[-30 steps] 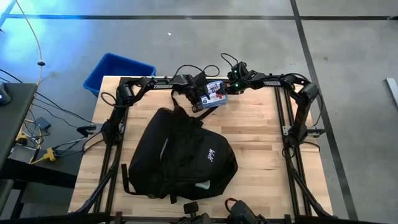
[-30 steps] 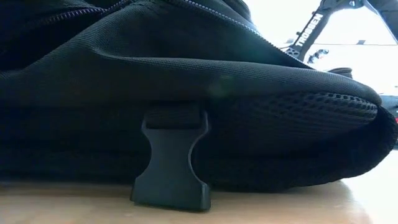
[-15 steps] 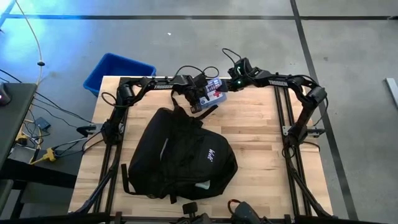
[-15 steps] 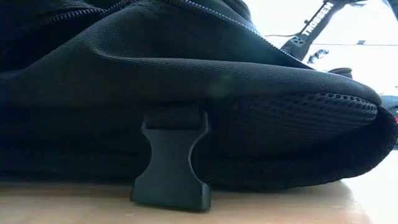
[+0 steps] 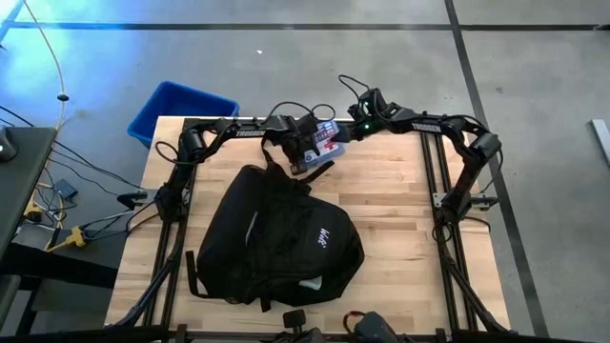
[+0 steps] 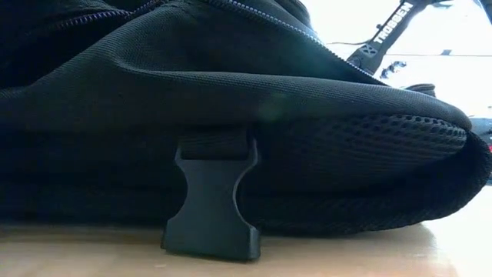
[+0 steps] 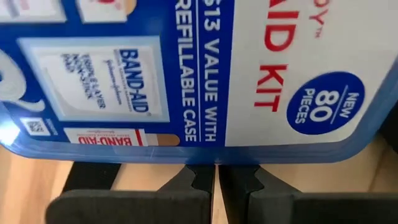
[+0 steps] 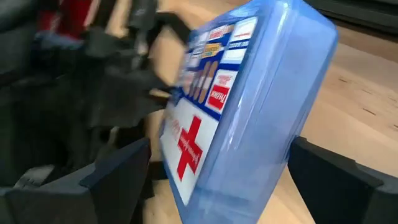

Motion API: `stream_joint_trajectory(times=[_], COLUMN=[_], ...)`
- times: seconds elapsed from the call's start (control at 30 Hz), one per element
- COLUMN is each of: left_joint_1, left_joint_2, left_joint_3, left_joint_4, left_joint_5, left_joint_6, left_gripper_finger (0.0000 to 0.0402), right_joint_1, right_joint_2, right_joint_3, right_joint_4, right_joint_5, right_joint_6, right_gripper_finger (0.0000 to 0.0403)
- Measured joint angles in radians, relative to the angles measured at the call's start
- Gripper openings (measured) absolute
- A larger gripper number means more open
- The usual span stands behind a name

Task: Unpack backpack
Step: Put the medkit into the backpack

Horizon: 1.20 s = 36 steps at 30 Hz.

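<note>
**One item out of the backpack, held above the bench**

The backpack [image 5: 276, 238] lies flat on the wooden bench [image 5: 400, 219], filling its middle, with its top loop end pointing toward the far edge where both arms meet. Just beyond that top end, held clear of the bag, is a blue first-aid kit case [image 5: 324, 143].

The left gripper [image 5: 303, 152] has its fingers [image 7: 186, 186] closed, and the left wrist view shows the case's edge right at their tips, but it is not holding the case. The right gripper [image 5: 348, 135] sits on the case's other side; its fingers [image 8: 336, 174] stand wide apart with the case between them, clamped on it.

As a judgement: the unpacking is under way, with at least this one item lifted out and held by the right arm. It has not been set down anywhere. A blue bin [image 5: 181, 110] stands off the bench's far-left corner, beyond the backpack. Whether more remains inside the backpack cannot be told.
</note>
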State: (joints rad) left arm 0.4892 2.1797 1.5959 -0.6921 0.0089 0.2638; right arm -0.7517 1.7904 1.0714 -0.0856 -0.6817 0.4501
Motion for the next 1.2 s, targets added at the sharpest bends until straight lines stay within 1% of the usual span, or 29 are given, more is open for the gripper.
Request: stream_joint_trajectory(times=[0.07,0.1,0.13,0.2,0.23,0.27,0.47,0.67,0.77,0.97,1.03,1.13,1.2], left_joint_1=[-0.001,-0.001,-0.002,-0.002,-0.002,-0.003,-0.03,-0.072,-0.097,-0.148,-0.161,-0.172,-0.182], left_joint_2=[0.0,0.0,0.0,0.0,0.0,0.0,0.001,0.0,-0.001,0.0,0.003,0.015,0.022], left_joint_3=[0.0,0.0,0.0,0.0,0.0,0.002,0.004,0.049,0.078,0.082,0.082,0.082,0.082], left_joint_4=[-0.009,-0.007,0.001,0.036,0.088,0.135,0.148,0.163,0.177,0.166,0.173,0.181,0.187], left_joint_5=[0.001,0.001,0.001,0.003,0.007,0.009,0.005,0.009,0.013,0.012,0.012,0.009,0.015], left_joint_6=[0.0,0.001,0.001,0.003,0.005,0.011,0.026,0.021,0.019,-0.002,-0.022,-0.027,-0.03], left_gripper_finger=[0.0,0.0,0.0,0.0,0.0,0.0,0.0,0.0,0.0,0.0,0.0,0.0,0.0], right_joint_1=[0.0,0.0,0.001,0.002,-0.004,-0.011,-0.003,-0.003,0.016,0.051,0.055,0.058,0.054], right_joint_2=[-0.017,-0.029,-0.039,-0.047,-0.043,-0.038,-0.033,-0.052,-0.053,-0.098,-0.141,-0.233,-0.304], right_joint_3=[0.002,0.006,0.008,0.008,0.004,-0.001,0.0,-0.004,-0.033,-0.127,-0.17,-0.231,-0.278], right_joint_4=[0.004,-0.003,-0.021,-0.094,-0.135,-0.17,-0.28,-0.479,-0.576,-0.551,-0.518,-0.419,-0.339], right_joint_5=[-0.034,-0.022,0.021,0.145,0.195,0.213,0.206,0.263,0.262,0.252,0.256,0.313,0.327], right_joint_6=[-0.025,-0.025,-0.016,-0.014,-0.021,-0.029,-0.121,-0.211,-0.233,-0.246,-0.246,-0.229,-0.196], right_gripper_finger=[0.035,0.035,0.035,0.035,0.035,0.035,0.035,0.035,0.035,0.035,0.035,0.035,0.035])
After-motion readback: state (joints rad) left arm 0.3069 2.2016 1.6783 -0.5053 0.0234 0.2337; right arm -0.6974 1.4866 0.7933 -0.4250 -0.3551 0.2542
